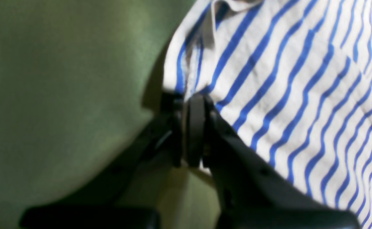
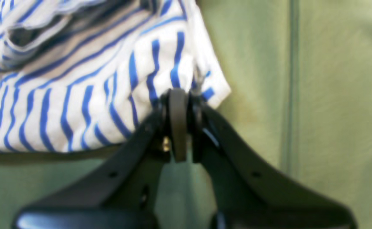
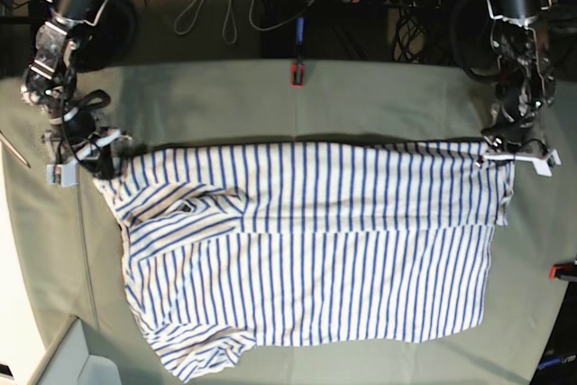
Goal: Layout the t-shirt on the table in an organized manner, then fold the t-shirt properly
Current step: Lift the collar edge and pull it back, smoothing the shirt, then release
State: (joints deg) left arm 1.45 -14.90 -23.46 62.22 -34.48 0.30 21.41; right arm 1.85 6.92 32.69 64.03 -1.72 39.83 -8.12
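At about ten o'clock in the base view, the right hand (image 3: 101,152) is pressed together, pinching the collar-end corner of the t-shirt (image 3: 306,250). The t-shirt lies spread wide across the middle of the worktop (image 3: 225,96), its far edge drawn fairly straight, though the sleeve at seven o'clock looks bunched. At two o'clock the left hand (image 3: 491,152) pinches the opposite far corner. Judging by this, the far side is already folded over the body, with smoothing and the remaining folds left.
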